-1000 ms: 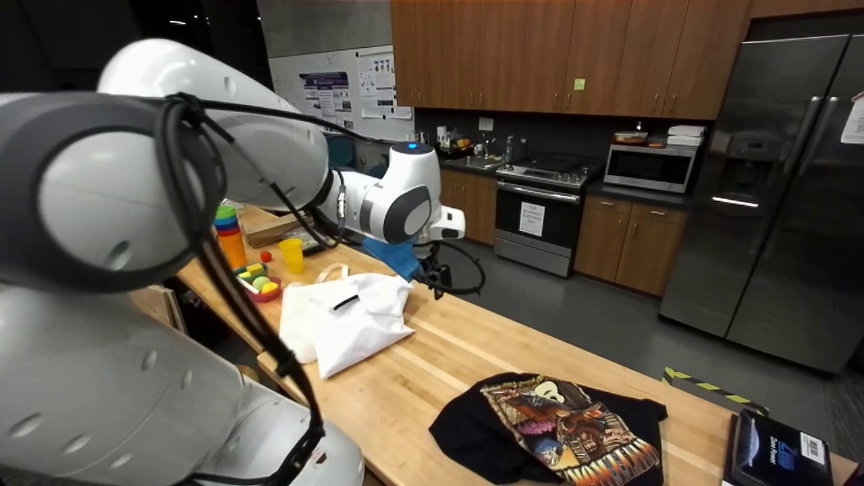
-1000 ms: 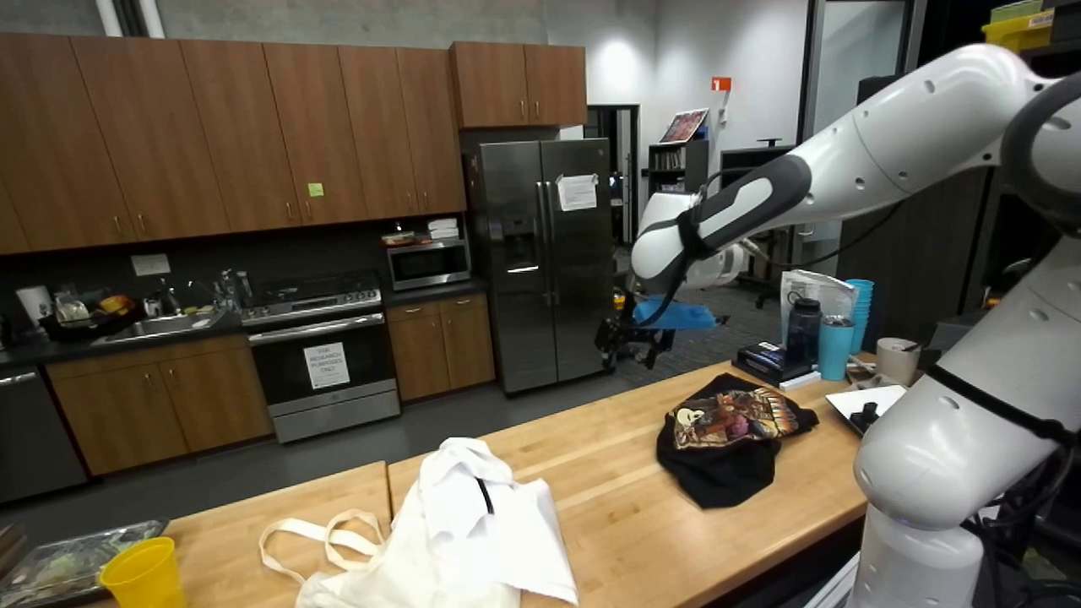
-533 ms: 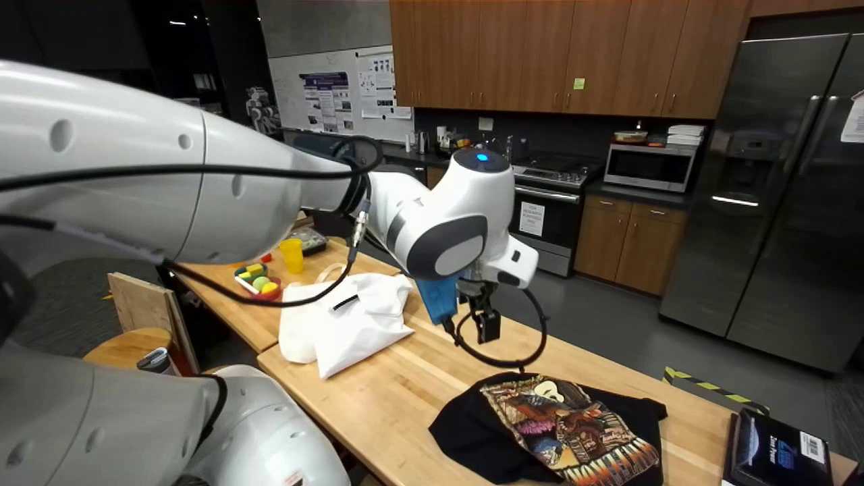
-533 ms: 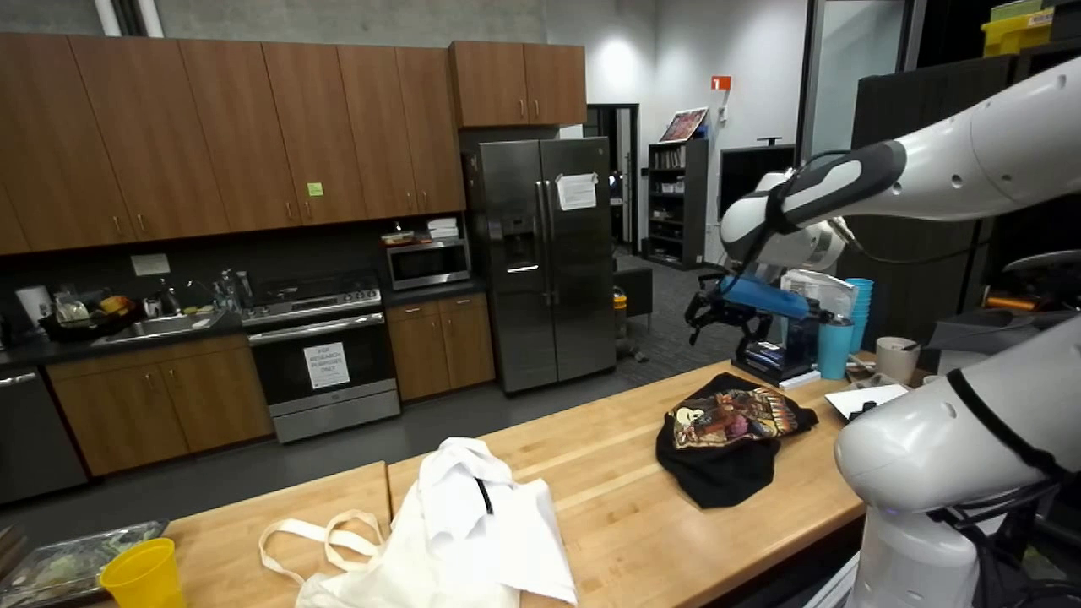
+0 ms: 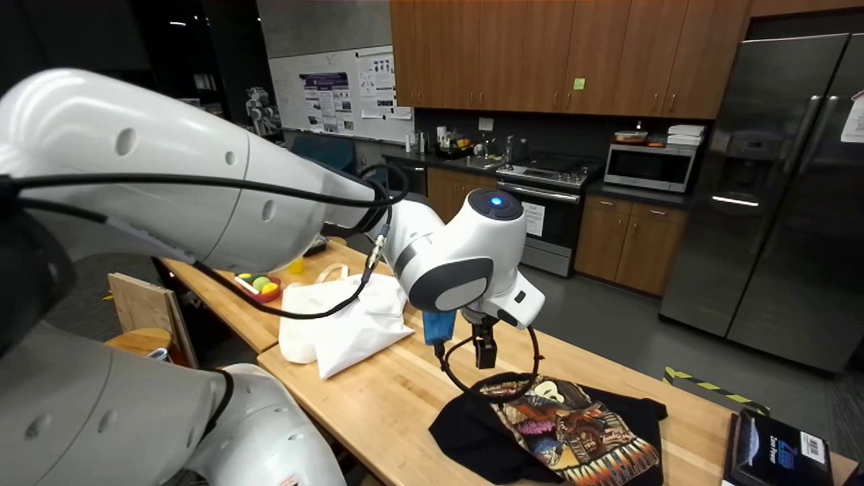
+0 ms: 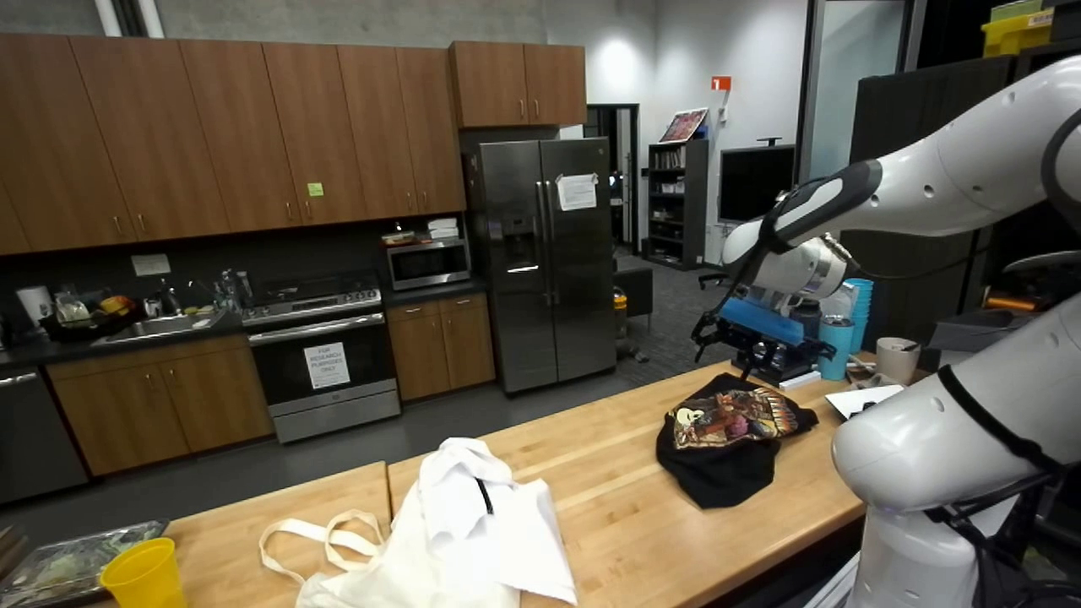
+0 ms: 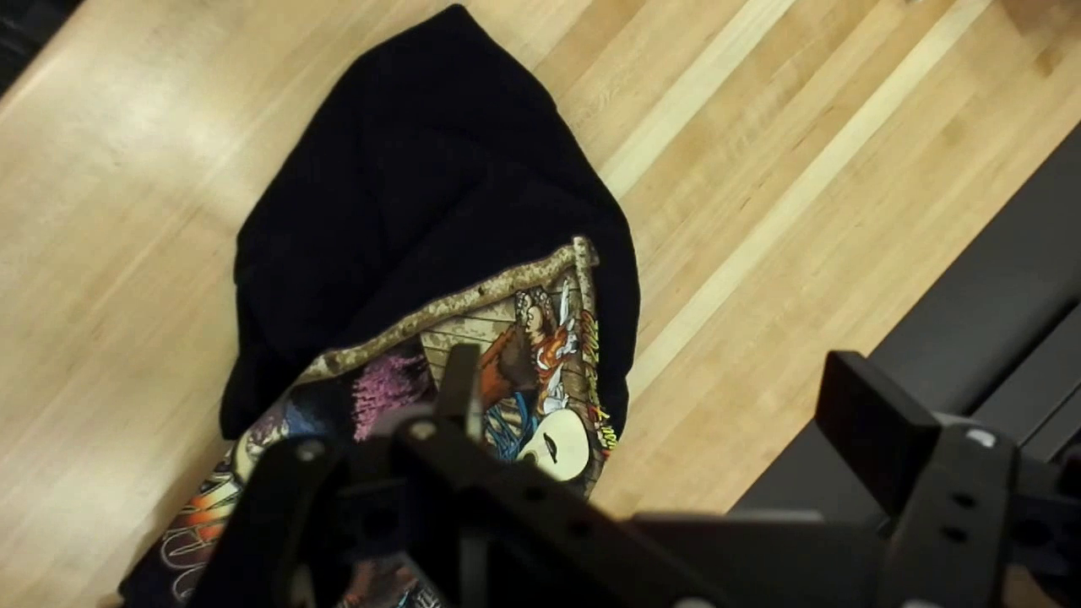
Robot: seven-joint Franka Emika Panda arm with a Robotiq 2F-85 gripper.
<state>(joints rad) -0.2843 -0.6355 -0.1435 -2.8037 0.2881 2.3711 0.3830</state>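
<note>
Shirt (image 7: pixel 431 245) is seen crumpled on the table (image 7: pixel 802 219) below the gripper (image 7: pixel 663 388), whose fingers (image 7: pixel 878 431) are parted with nothing held; the shirt could be missed if they are lowered past its edge

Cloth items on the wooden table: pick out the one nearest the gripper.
The black printed cloth: the open gripper hangs closest to it, while the plain white cloth and cream tote bag lie together, farther along the table.
</note>
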